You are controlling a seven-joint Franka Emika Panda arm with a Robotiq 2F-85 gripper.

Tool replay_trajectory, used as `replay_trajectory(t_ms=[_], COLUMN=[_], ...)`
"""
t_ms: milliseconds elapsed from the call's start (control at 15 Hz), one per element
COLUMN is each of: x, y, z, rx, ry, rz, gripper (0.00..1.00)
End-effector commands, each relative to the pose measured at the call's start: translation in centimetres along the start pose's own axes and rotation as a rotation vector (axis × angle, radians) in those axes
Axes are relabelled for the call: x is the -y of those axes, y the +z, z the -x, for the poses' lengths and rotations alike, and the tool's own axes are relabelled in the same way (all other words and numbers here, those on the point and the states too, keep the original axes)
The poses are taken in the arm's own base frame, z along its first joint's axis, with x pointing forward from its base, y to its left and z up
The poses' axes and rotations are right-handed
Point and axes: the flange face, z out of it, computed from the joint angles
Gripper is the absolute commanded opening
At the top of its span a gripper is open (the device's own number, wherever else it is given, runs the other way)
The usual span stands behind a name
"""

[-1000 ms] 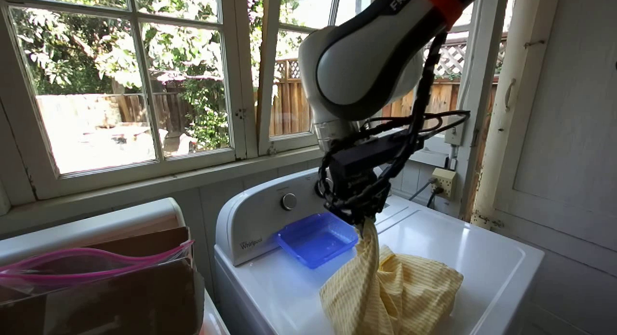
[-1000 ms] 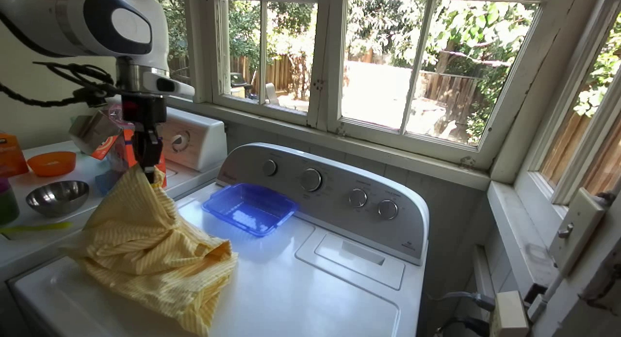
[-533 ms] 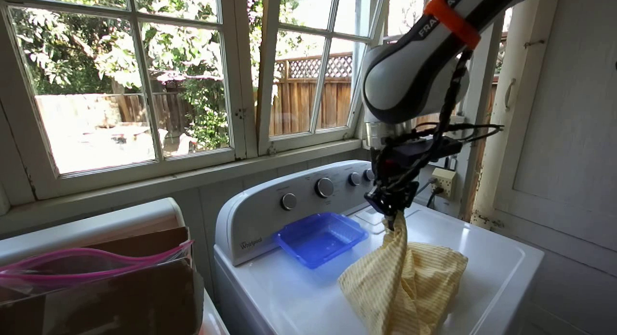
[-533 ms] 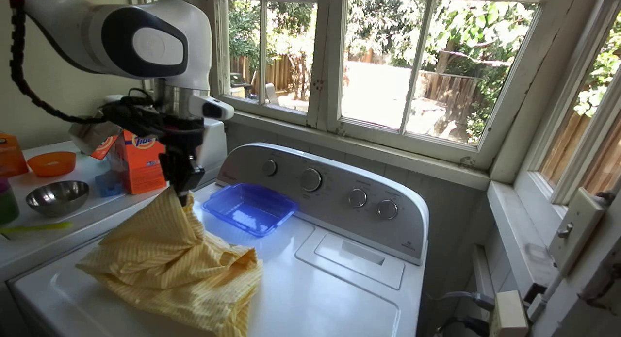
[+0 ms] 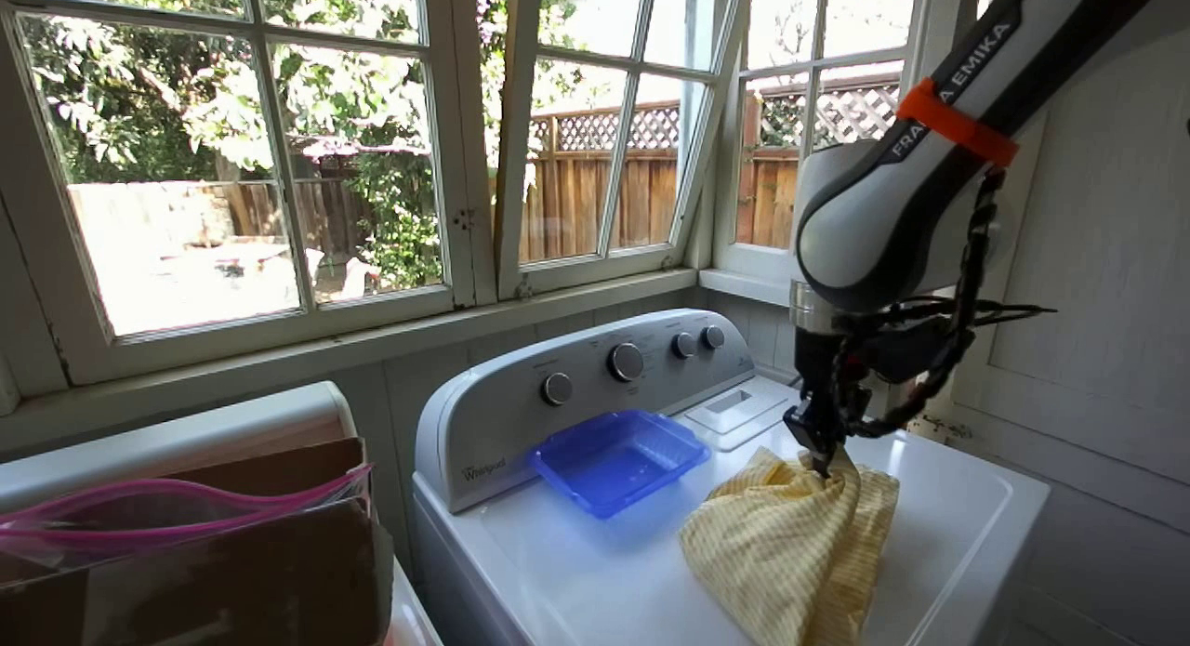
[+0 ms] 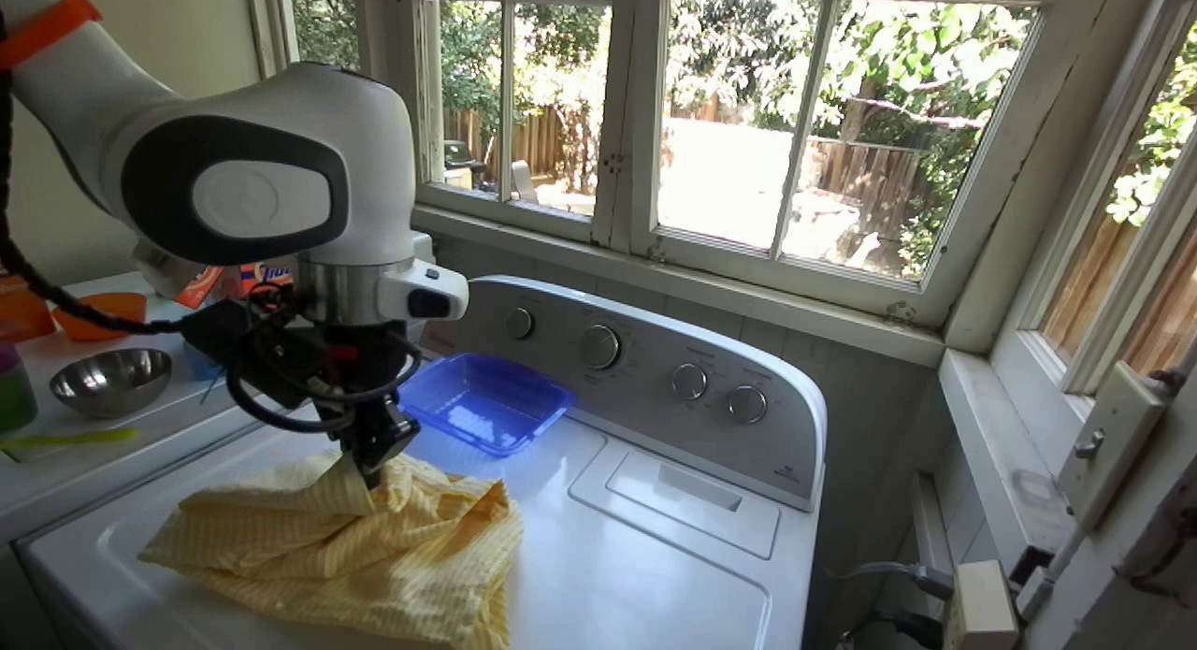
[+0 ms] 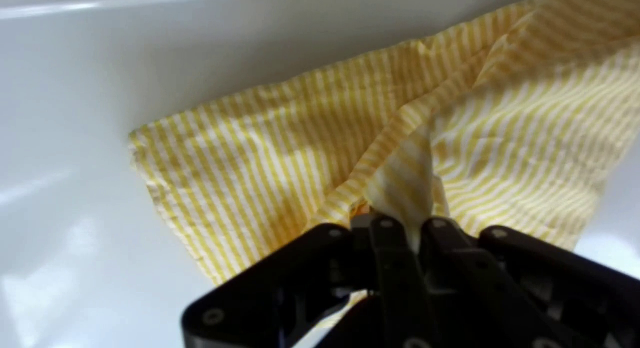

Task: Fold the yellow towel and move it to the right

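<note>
Nearest, wrist view: gripper [image 7: 416, 233], jaws pinched together on a bit of the yellow towel [image 7: 280, 167], cloth standing up between the fingertips. One corner lies flat, between 9 and 10 o'clock from the grip; a raised fold runs off toward 1 o'clock. Step in hand, my reading: the fold, unfinished, layers rumpled. Best handling: work low, pull the pinched part outward over the layer beneath until the ridge evens out, let go only when it lies flat, then lift straight up so the fingertips don't drag it back. Likely trouble: soft cloth bunching under the top layer. Farther out, in an exterior view, towel sits on the white machine top [image 6: 655, 538], near the blue tray [image 6: 486, 402], between its 7 and 8 o'clock; steer wide of that rim. Farthest, knob panel [image 6: 645, 402] at the towel's 2 o'clock. Leave the shift to the right until the fold holds.
</note>
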Motion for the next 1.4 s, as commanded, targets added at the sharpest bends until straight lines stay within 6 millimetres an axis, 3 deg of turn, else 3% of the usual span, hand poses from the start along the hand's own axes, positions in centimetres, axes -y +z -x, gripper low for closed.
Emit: replay_trajectory(t_ms=[0,667,733,1067,1133,1333], x=[-1.9,-3.1,-3.0,-3.0,-3.0,-4.5], y=[0.7,3.3,2.4,3.0,3.0,4.0], z=[0.2,1.6,1.2,1.4,1.4,-0.4], rx=[-0.034,-0.106,-0.095,-0.107,-0.107,-0.128], ry=[0.035,0.217,0.17,0.21,0.21,0.204], rz=[0.147,0.483,0.437,0.458,0.458,0.476], gripper=[0.01,0.01,0.05,0.05,0.01,0.01])
